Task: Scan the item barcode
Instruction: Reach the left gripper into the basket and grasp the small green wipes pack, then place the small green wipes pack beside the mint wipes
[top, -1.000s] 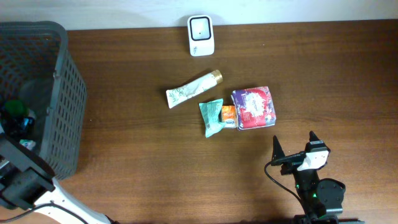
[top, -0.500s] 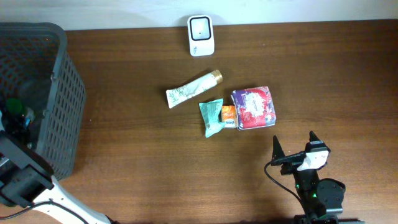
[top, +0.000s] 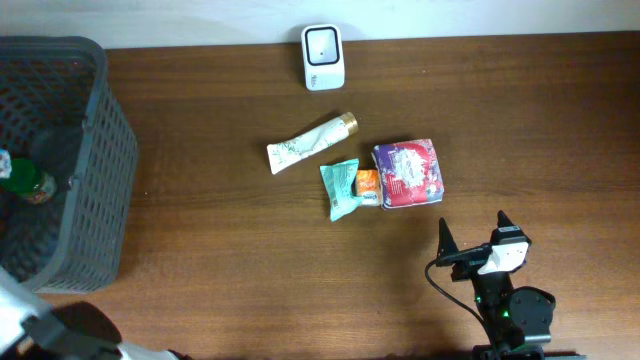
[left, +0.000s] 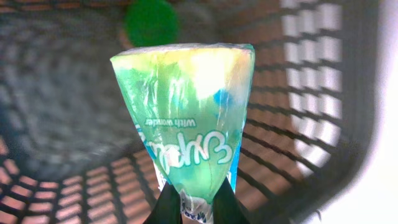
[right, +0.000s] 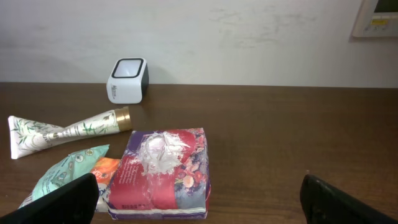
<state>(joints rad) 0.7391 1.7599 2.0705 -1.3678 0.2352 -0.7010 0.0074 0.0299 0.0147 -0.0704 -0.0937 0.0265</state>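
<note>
Green plastic is showing inside the dark mesh basket (top: 95, 150) at the table's left edge in the overhead view. The pouch is held up above the basket, well apart from the white scanner (top: 323, 57) at the far edge. A tube (top: 312, 143), a teal sachet (top: 340, 188) and a purple pack (top: 408, 172) are lying mid-table. The right gripper (top: 472, 235) is idling near the front edge, its jaws spread wide around nothing.

From the left wrist, the left gripper (left: 196, 202) is pinching the pouch by its narrow bottom seam, jaws closed tight on it, with basket mesh all round. I am not seeing a barcode on this face.

From the right wrist, the scanner is standing alone at the back, nothing in front of its window.

I am judging the pick as made. The carry across and the scan itself are both left to do.
</note>
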